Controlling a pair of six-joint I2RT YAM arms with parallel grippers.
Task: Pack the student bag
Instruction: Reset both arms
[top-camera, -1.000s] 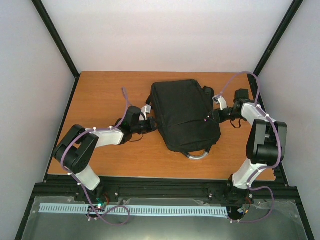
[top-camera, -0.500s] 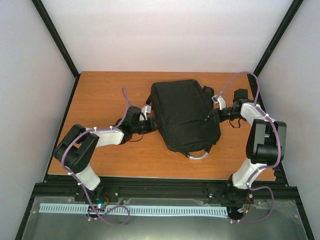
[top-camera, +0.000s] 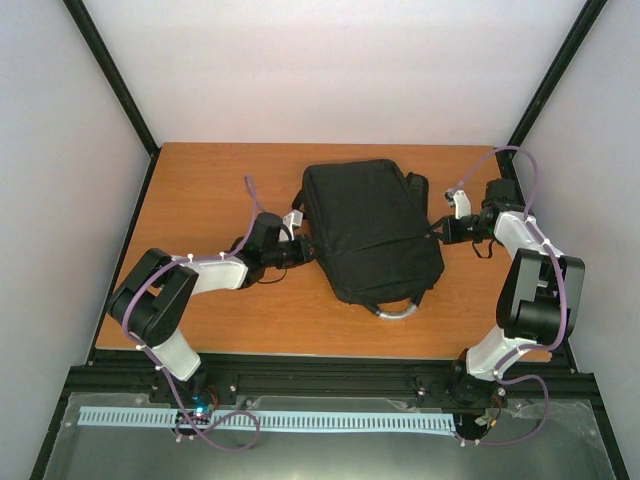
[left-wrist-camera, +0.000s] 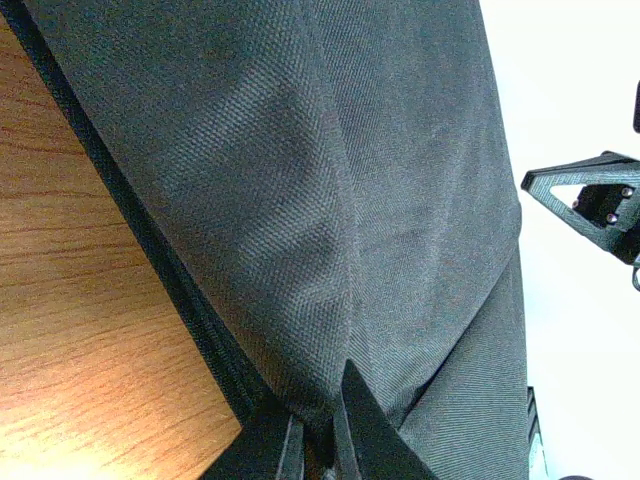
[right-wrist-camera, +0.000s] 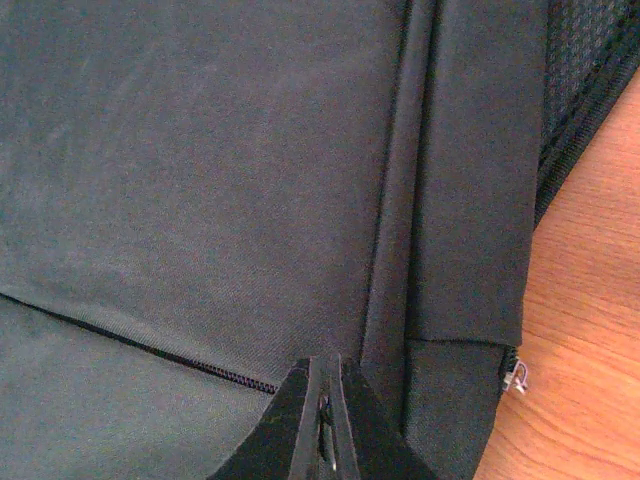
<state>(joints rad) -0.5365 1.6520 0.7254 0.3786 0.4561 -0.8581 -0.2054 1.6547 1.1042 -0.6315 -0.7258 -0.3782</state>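
The wooden table (top-camera: 200, 200) is closed in by pale walls at 9, 12 and 3 o'clock and by a black rail (top-camera: 330, 372) at 6 o'clock. Bare wood is seen from 7 round to 11 o'clock. At 3 o'clock only a narrow strip is left between the load and the table edge, and that strip is filled by the right arm.

The student bag (top-camera: 368, 225) is laid flat just to the 3 o'clock side of the table's centre, with its grey loop handle (top-camera: 398, 311) at its 6 o'clock end. It is judged to be soft and limp and light for its bulk. It would sag and fold if lifted from one point, and its woven cloth should give fair grip. A hold is best taken at a seam, at the zip edge or at the handle, one on each side so that the mouth can be spread.

The left gripper (top-camera: 303, 250) is set against the bag's 9 o'clock edge, its jaws drawn nearly together on a raised fold of fabric by the seam. The right gripper (top-camera: 436, 232) is placed at the 3 o'clock edge with its jaws together. Something thin from the bag's side appears to be pinched there, though what it is cannot be told.

A zip line (right-wrist-camera: 150, 345) is seen across the panel, with a small metal zip pull (right-wrist-camera: 516, 377) by the corner.
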